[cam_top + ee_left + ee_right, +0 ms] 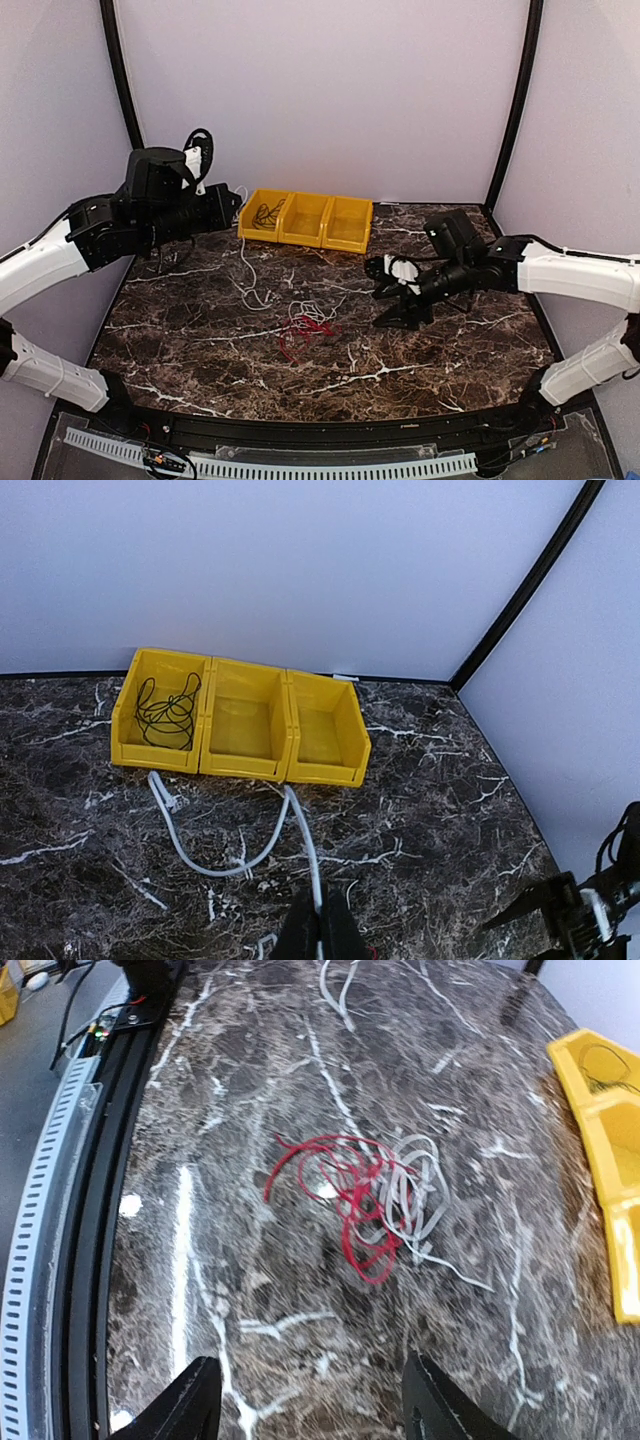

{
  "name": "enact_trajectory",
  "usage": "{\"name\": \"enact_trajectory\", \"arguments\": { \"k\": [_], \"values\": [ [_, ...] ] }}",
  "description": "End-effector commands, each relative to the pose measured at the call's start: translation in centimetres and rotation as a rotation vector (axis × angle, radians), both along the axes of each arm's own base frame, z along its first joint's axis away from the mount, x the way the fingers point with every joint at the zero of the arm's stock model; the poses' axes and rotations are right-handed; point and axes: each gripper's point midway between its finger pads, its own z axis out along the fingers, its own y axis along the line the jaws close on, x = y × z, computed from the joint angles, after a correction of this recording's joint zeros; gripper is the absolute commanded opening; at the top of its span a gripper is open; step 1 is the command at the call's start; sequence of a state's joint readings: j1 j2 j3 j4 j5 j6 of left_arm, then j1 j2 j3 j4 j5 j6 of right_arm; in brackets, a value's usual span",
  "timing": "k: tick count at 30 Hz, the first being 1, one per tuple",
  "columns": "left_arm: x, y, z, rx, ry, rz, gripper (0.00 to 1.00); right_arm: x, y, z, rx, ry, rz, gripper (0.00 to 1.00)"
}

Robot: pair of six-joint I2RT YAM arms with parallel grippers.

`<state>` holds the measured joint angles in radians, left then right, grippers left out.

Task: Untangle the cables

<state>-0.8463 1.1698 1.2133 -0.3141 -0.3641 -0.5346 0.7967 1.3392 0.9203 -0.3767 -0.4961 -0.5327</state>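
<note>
Left gripper (320, 928): up above the left rear of the surface (200, 350), jaws closed on a white cable (225, 865).
White cable: leaves the closed gripper, runs toward the front of the bin, then sags in a loop on the surface; its end lies just in front of the left compartment.
Yellow bin (245, 768): three compartments in a row at the rear of the surface; the left one holds a coiled dark cable (165, 712).
Red cable (340, 1200): loose loops at mid-surface, tangled with a pale grey cable (415, 1195) on its bin side; I cannot tell whether that one joins the held cable.
Right gripper (310, 1360): hovers over the right of the surface, jaws wide apart with nothing between them, near the tangle but apart from it.
</note>
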Motion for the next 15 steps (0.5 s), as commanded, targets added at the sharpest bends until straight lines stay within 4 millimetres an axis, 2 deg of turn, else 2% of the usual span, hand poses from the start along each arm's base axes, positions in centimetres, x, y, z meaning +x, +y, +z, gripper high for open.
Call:
{"name": "enact_trajectory", "arguments": {
  "k": [1, 6, 11, 13, 14, 15],
  "values": [
    [0.5, 0.2, -0.6, 0.071, 0.009, 0.017, 0.00, 2.4, -4.5, 1.3, 0.085, 0.013, -0.156, 0.64],
    [2.3, -0.3, -2.3, 0.143, 0.033, 0.025, 0.00, 5.3, -9.3, 3.3, 0.171, 0.006, -0.345, 0.65],
    [4.9, -0.8, -3.3, 0.136, 0.078, 0.003, 0.00, 7.1, -13.0, 5.9, 0.286, 0.136, -0.455, 0.66],
    [6.1, -0.8, -3.4, 0.126, 0.081, -0.003, 0.00, 7.1, -13.5, 5.8, 0.303, 0.137, -0.458, 0.66],
    [6.5, -1.0, -2.8, 0.113, 0.075, -0.012, 0.00, 7.2, -13.7, 5.2, 0.293, 0.112, -0.468, 0.66],
    [7.3, -0.7, -3.1, 0.119, 0.079, -0.003, 0.00, 7.3, -14.1, 4.4, 0.274, 0.083, -0.480, 0.66]
  ]
}}
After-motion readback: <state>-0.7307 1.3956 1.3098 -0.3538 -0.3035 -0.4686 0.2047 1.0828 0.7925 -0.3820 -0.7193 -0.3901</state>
